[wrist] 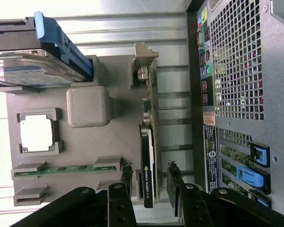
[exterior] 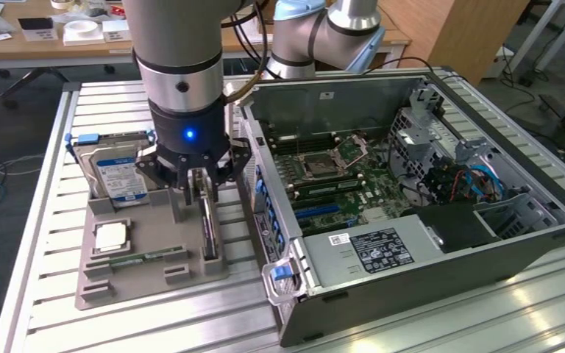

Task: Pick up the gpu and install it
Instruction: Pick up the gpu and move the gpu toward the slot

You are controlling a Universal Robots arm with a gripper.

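The gpu [exterior: 209, 229] stands on edge in a slot of the grey holder tray [exterior: 135, 283], a thin dark card with its silver bracket at the far end. My gripper [exterior: 201, 187] hangs straight down over the card's near end. In the wrist view the gpu [wrist: 147, 142] runs between my two black fingers [wrist: 127, 179], with a gap on each side of the card. The gripper [wrist: 149, 168] is open and straddles the card without touching it.
On the same tray sit a hard drive [exterior: 115, 175] with a blue label, a square processor [exterior: 112, 235] and a green memory stick [exterior: 147, 257]. The open computer case [exterior: 410, 191] lies right beside the tray on the exterior view's right, motherboard exposed.
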